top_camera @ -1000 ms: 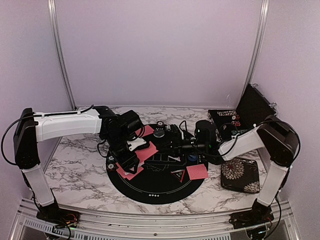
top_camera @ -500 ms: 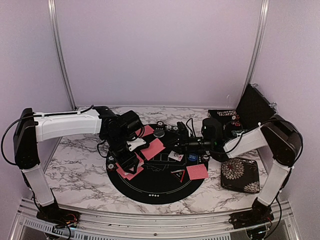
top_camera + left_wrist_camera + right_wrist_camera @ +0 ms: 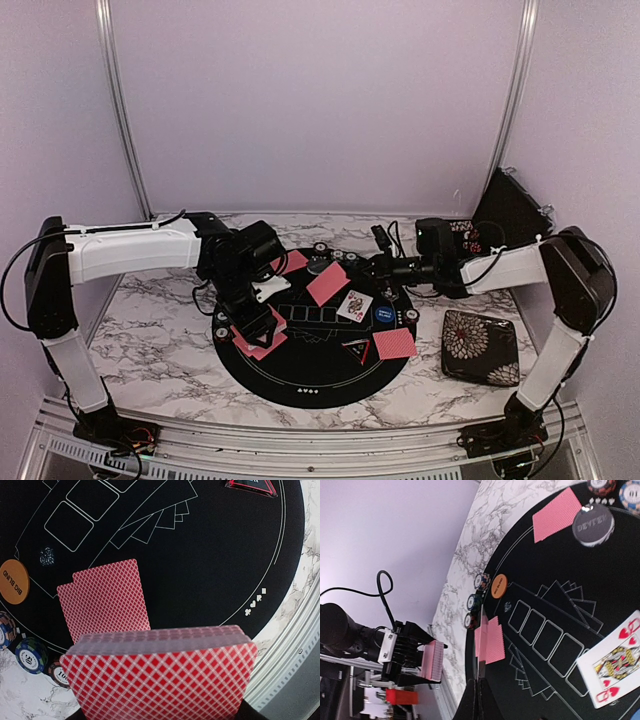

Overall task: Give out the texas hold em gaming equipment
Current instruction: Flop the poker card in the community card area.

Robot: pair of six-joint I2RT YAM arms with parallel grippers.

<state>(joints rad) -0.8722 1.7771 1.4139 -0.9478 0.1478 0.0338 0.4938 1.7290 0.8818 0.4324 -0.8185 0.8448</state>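
You are working on a grey-veined marble tabletop point(image 3: 160, 330), closed in by pale lilac walls point(image 3: 320, 100), with a metal post point(image 3: 118, 110) at each back corner and a metal rail point(image 3: 300, 445) along the near edge. A large round black mat point(image 3: 310, 385) with white lines lies in the middle.

Your left gripper point(image 3: 255, 330) hangs over the mat's left side, its fingers clamped across a deck of red-backed cards point(image 3: 160, 675). Just beyond the deck, two face-down cards point(image 3: 105, 600) lie overlapping on the mat, next to an orange "BIG BLIND" button point(image 3: 14, 581) and small chip stacks point(image 3: 30, 652) at the mat's edge.

Your right gripper point(image 3: 480, 692) is over the mat's far right side, its fingers pressed together on a red-backed card.

A queen of hearts point(image 3: 354, 304) lies face up near the centre, with a face-down card point(image 3: 328, 284) behind it and a blue button point(image 3: 385, 314) just to its right. A black triangle marker point(image 3: 357, 349) and more face-down cards point(image 3: 395, 345) lie toward the front right.

Off the mat to the right there is a black floral case point(image 3: 480, 347).
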